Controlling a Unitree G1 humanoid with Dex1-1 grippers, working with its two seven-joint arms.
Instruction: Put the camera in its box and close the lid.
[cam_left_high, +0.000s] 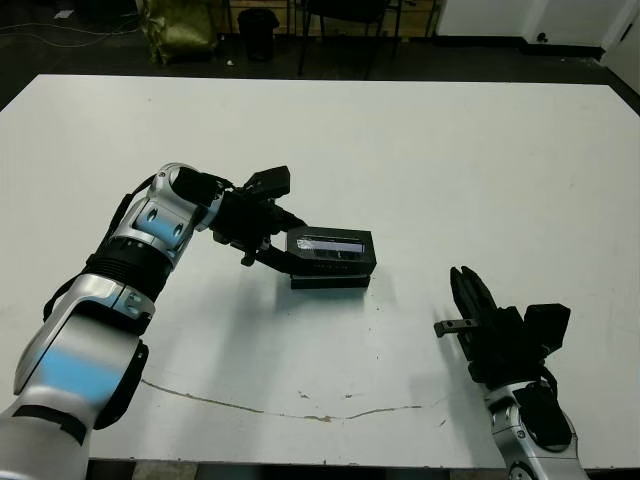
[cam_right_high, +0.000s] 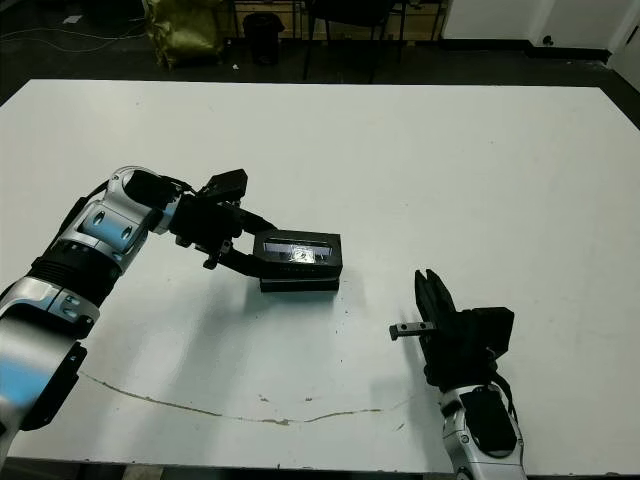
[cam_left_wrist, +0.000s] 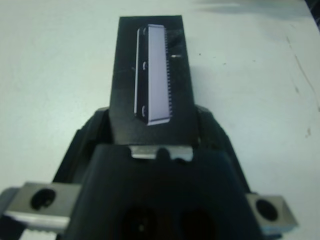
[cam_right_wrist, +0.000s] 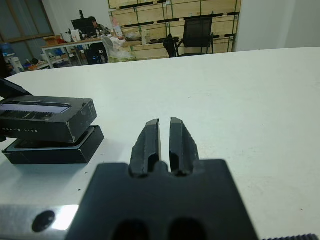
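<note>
Matt black rectangular lid (cam_left_high: 331, 246), card or plastic by the look; its long pale silvery stripe (cam_left_wrist: 156, 75) has a satin sheen with a fine ribbed edge. Black shallow box (cam_right_wrist: 55, 150) beneath: matt sides, edges slightly scuffed pale. White table (cam_left_high: 480, 170): smooth, low-sheen top, with a thin brownish crack-like line (cam_left_high: 300, 412) near the front edge. Left gripper (cam_left_high: 268, 240): dull black plastic fingers, brushed metal bracket (cam_left_wrist: 42, 200). Left arm shell (cam_left_high: 150, 225): glossy silver. Right gripper (cam_right_wrist: 164, 137): matt black, faintly grainy fingers.

L gripper (cam_left_wrist: 152, 135) jaws clamping striped lid (cam_left_wrist: 150, 80)
</note>
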